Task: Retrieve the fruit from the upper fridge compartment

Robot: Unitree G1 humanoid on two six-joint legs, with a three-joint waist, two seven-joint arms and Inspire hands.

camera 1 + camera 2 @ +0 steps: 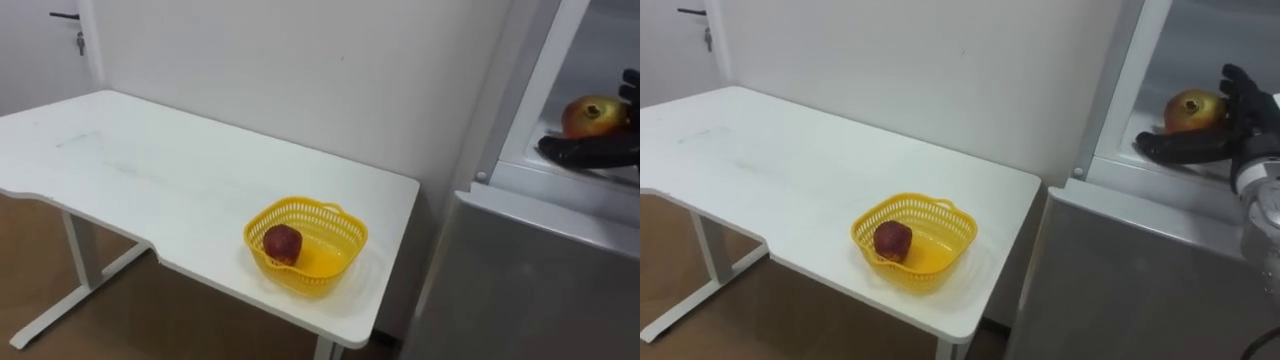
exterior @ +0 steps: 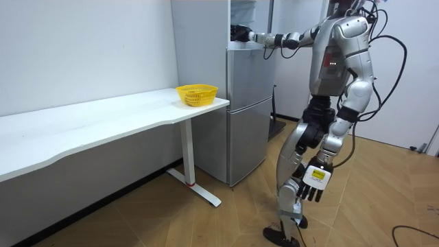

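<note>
task about a third done by my read: reach made, grab, carry and drop-off left. right hand (image 1: 1245, 115) is inside the open upper compartment of the fridge (image 2: 247, 123). its fingers (image 1: 1180, 145) lie stretched out straight along the shelf. they are not closed on anything, and whether they touch anything can't be told.

the task's thing, a red-yellow fruit (image 1: 1188, 108), sits on the shelf just behind the fingers, between them and the raised thumb. not lifted yet.

the yellow basket (image 1: 305, 282) is well apart from the fingers, down and to their left, on the white table (image 1: 150, 170) near the fridge-side end. it already holds one dark red fruit (image 1: 283, 243), so probably this one goes in there too. that's a judgement.

left to do: close on the fruit, pull out of the compartment, swing over to the basket, release.

views: the eye views give the fruit, the finger placement and the basket contents. the room view gives the stance instead. the robot stands in front of the fridge with its right arm out at shoulder height into the top section. the left hand (image 2: 315, 180) hangs by the thigh, fingers relaxed, empty. the basket reads there as a small yellow shape at the table end.
</note>
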